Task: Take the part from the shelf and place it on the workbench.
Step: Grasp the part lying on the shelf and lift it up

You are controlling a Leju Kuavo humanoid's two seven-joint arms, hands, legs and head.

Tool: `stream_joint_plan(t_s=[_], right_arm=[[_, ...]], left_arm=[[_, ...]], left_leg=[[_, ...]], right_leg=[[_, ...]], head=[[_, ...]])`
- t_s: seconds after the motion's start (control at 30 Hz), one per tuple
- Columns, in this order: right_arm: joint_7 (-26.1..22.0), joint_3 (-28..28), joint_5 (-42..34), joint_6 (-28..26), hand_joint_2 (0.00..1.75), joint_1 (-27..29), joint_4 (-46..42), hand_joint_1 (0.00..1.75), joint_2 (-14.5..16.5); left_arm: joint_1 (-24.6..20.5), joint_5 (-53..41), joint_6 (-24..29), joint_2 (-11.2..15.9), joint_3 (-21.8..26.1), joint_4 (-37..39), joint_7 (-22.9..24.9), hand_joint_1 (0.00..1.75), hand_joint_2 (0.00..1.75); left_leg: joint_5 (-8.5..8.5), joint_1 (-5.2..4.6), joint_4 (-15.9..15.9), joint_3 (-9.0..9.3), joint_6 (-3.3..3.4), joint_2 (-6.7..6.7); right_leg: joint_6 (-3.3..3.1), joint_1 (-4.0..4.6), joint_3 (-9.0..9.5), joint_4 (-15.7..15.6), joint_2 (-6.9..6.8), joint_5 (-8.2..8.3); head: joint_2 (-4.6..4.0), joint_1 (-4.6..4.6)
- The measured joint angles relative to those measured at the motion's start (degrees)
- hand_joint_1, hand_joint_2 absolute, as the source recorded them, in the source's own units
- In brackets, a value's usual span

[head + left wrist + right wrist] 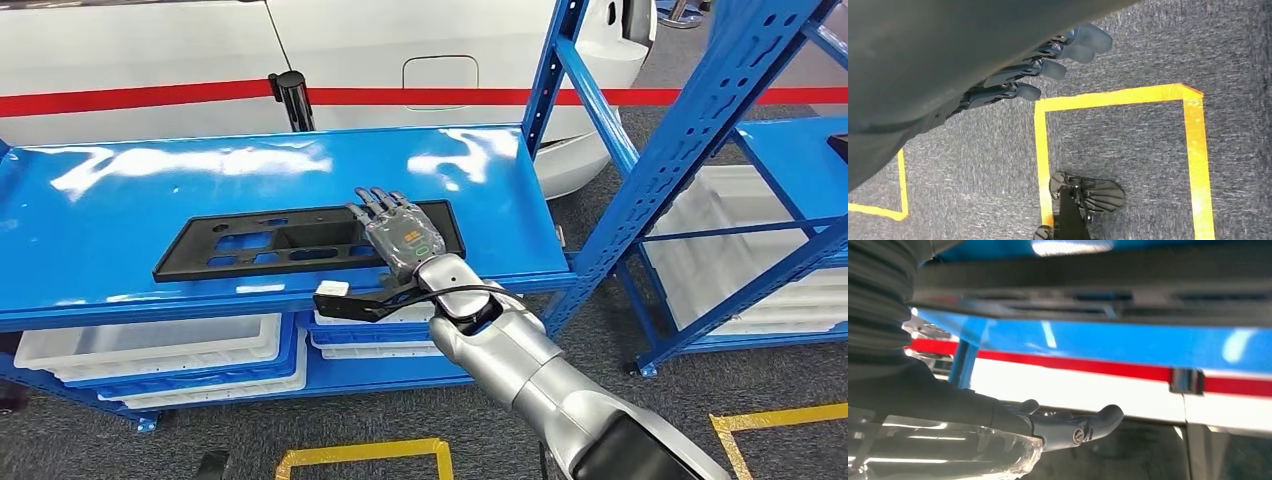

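Fingers of the right hand lie spread flat over the right end of the black part, thumb above the blue shelf (no firm grip evident). Left hand hangs loosely apart, holding nothing. Lifting one end risks the long part tilting and slipping.

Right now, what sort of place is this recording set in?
Probably a car factory or workshop floor: blue steel shelving holding white bins, a white car body behind it, and yellow floor tape marking standing zones.
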Motion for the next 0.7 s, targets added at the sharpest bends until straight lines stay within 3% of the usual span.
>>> stream_joint_plan(t_s=[0.03,0.1,0.13,0.17,0.23,0.37,0.57,0.7], right_arm=[[0.3,-0.5,0.3,-0.2,1.75,-0.2,1.1,0.0,0.0],[0.7,-1.4,1.2,-0.8,1.75,-0.7,3.6,0.0,0.0],[0.8,-1.8,1.6,-1.0,1.75,-0.8,4.7,0.0,0.0],[0.8,-2.0,1.8,-1.2,1.75,-1.0,5.2,0.0,0.1],[0.9,-2.3,1.8,-1.2,1.75,-1.2,5.9,0.0,0.3],[1.0,-2.9,2.0,-1.4,1.75,-1.2,7.1,1.71,0.5],[0.3,-4.3,2.1,-2.3,1.75,-1.3,8.7,1.75,0.5],[-0.4,-5.3,2.6,-2.9,1.75,-1.3,9.2,1.75,0.5]], left_arm=[[-0.1,-0.1,-0.1,0.0,0.0,0.0,0.1,0.0,0.0],[-0.4,-0.4,-0.3,0.0,0.0,0.0,0.3,0.0,0.0],[-0.4,-0.5,-0.4,-0.1,0.0,0.0,0.4,0.0,0.0],[-0.5,-0.5,-0.4,-0.1,0.0,0.0,0.4,0.0,0.0],[-0.6,-0.6,-0.4,-0.2,0.0,0.0,0.4,0.0,0.0],[-0.6,-0.3,-0.8,-0.1,0.0,0.0,-1.5,0.0,0.0],[-0.8,1.5,1.0,-0.1,1.2,0.0,-8.3,0.0,0.0],[-0.9,2.8,5.4,-0.1,2.9,-0.1,-12.8,0.0,0.0]], left_leg=[[0.0,-0.22,-0.2,0.15,0.79,-0.02],[-0.15,-0.71,-0.5,0.69,1.82,-0.19],[-0.31,-1.01,-0.5,0.85,1.83,-0.29],[-0.5,-1.28,-0.4,0.95,1.68,-0.38],[-0.78,-1.56,-0.4,1.0,1.32,-0.4],[-1.04,-1.25,-0.1,1.04,1.73,-0.35],[-1.05,-0.95,-0.4,1.2,1.48,-0.21],[-1.04,-0.86,-0.4,1.21,1.01,-0.19]], right_leg=[[0.07,-0.01,-2.98,5.1,-0.09,-1.71],[0.21,0.09,-6.23,8.9,-0.27,-2.04],[0.21,0.26,-5.98,7.1,-0.3,-0.82],[0.21,0.48,-3.71,2.1,-0.3,1.37],[-0.32,0.63,-1.98,-1.4,-0.28,2.8],[-0.16,0.35,-1.74,-1.7,-0.13,3.45],[-0.35,0.7,-1.78,-1.6,0.07,3.34],[-0.44,0.86,-1.78,-1.6,0.06,3.3]], head=[[0.0,0.08],[0.0,0.27],[0.0,0.3],[0.0,0.26],[0.0,0.2],[0.0,0.2],[0.0,0.18],[0.0,0.2]])
